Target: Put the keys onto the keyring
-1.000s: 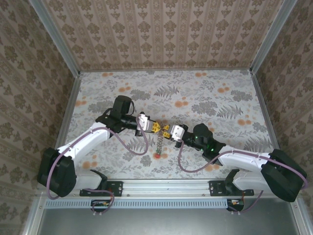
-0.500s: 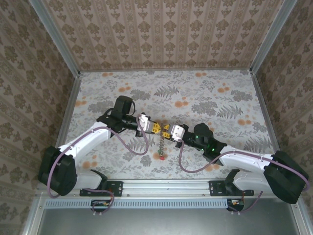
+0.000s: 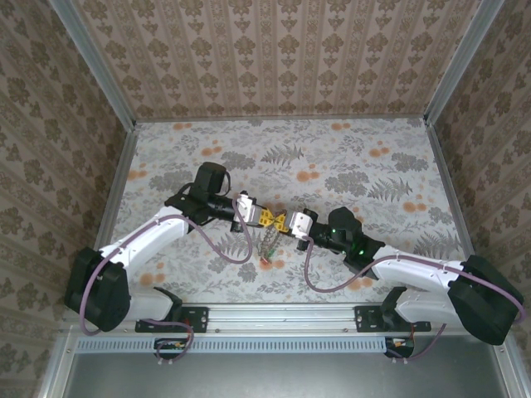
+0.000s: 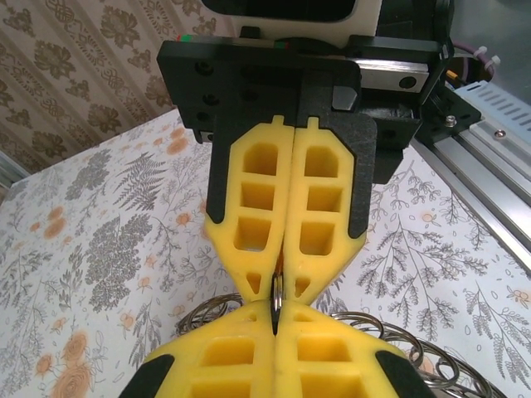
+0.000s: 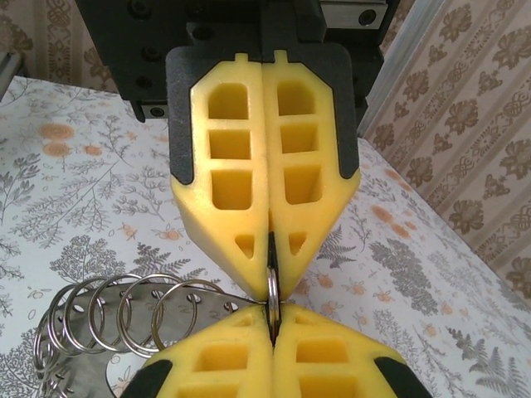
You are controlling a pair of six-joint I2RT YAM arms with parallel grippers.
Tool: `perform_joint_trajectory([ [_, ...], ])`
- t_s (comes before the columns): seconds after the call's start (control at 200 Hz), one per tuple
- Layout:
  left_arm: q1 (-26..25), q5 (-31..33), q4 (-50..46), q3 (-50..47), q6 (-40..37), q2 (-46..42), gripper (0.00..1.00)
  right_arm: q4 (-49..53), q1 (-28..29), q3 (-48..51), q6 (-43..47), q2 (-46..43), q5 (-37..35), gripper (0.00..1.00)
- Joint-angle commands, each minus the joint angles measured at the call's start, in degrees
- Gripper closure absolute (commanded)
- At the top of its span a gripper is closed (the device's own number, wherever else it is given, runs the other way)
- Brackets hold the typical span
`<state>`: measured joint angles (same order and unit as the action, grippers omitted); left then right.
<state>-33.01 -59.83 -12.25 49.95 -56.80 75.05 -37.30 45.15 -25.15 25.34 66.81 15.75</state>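
Observation:
My left gripper [image 3: 264,218] and right gripper [image 3: 283,222] meet tip to tip above the middle of the table. Both are shut on one thin metal ring of the keyring [image 3: 270,240], whose grey coils hang below them. A red key [image 3: 264,261] dangles at the bottom of the coils. In the left wrist view my left gripper [image 4: 276,311] pinches the ring edge-on, facing the right gripper [image 4: 280,280], and keyring [image 4: 419,348] loops spread to both sides. In the right wrist view my right gripper [image 5: 272,319] holds the same ring against the left gripper [image 5: 270,286], with keyring [image 5: 108,319] loops at the left.
The floral table [image 3: 365,174] is boxed in by patterned walls [image 3: 274,58] at the back and sides. A metal rail [image 3: 282,319] with both arm bases runs along the near edge. A flat perforated metal plate [image 5: 178,311] lies among the loops.
The right gripper has closed onto the ring and shifted slightly left. The hanging coils and red key swung right, then back left.

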Motion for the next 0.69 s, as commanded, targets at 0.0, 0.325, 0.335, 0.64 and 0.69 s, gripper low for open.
perform_joint_trajectory([
  [0.0,-0.32,-0.07,-4.59,2.44,-0.69,-1.75,0.84,-1.64,0.1,-1.28,0.28,-1.05,2.59,1.0],
  [0.325,3.62,0.86,-4.74,-3.37,2.09,-10.13,0.7,-7.28,-0.91,0.7,-4.87,-5.59,6.43,1.0],
  [0.335,3.58,0.75,-4.48,-3.42,2.45,-10.15,0.7,-7.44,-0.91,0.71,-5.04,-5.56,6.63,1.0],
  [0.64,1.99,0.09,7.89,-5.61,12.06,-13.13,0.71,-12.5,-1.55,-0.77,-8.55,-3.36,9.49,1.0],
  [0.69,1.9,-0.27,7.28,-5.33,11.81,-13.17,0.71,-13.14,-1.56,-0.76,-9.13,-2.92,9.78,1.0],
])
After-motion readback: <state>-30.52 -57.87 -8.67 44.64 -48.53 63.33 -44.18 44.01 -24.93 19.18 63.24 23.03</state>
